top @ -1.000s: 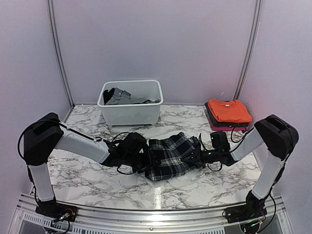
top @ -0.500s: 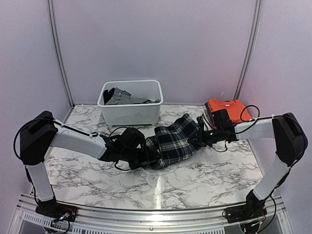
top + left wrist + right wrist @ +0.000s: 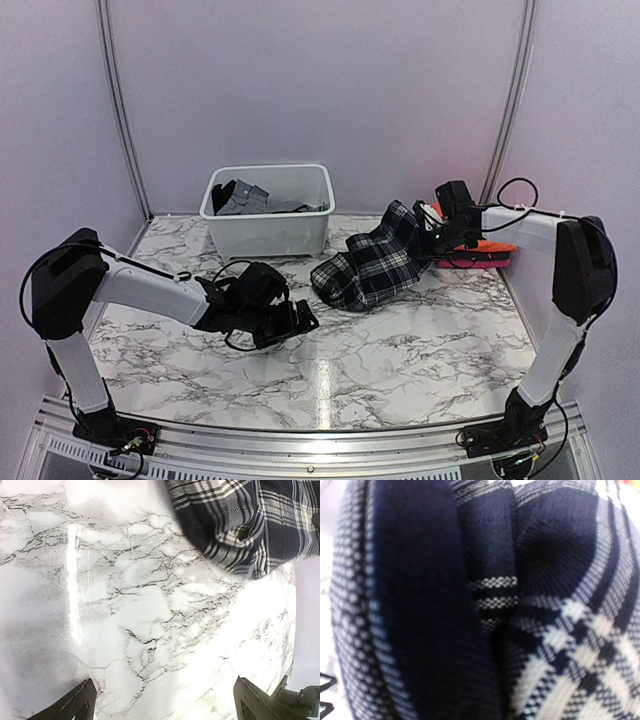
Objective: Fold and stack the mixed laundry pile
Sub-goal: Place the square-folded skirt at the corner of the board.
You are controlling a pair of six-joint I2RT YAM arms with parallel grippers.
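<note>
step: by my reading, carrying the folded skirt to the stack at the right rear
right gripper (image 3: 432,236): closed on the upper edge of the skirt (image 3: 372,268), raised just beside the stack (image 3: 470,262); its wrist view shows only plaid cloth
skirt: hangs from that grip in a bunch, its lower end on the table (image 3: 400,350), between the tub (image 3: 268,232) and the stack
left gripper (image 3: 287,322): fingers spread wide, holding nothing, low over the table, well apart from the skirt
stack: T-shirt (image 3: 498,245) on top, a pink layer (image 3: 478,264) under it, partly hidden by the right arm
doing it well: lift until the trailing end clears the table before crossing, so the fold does not drag open; lower it flat and square on the T-shirt; let go only once the cloth rests
watch: a pinch at one edge lets the folds sag, so the left gripper may have to tidy the corners afterwards
counts: skirt, one; T-shirt, one; tub, one; grippers, two; grey cloth (image 3: 240,200) in the tub, at least one piece, the exact number I cannot tell
</note>
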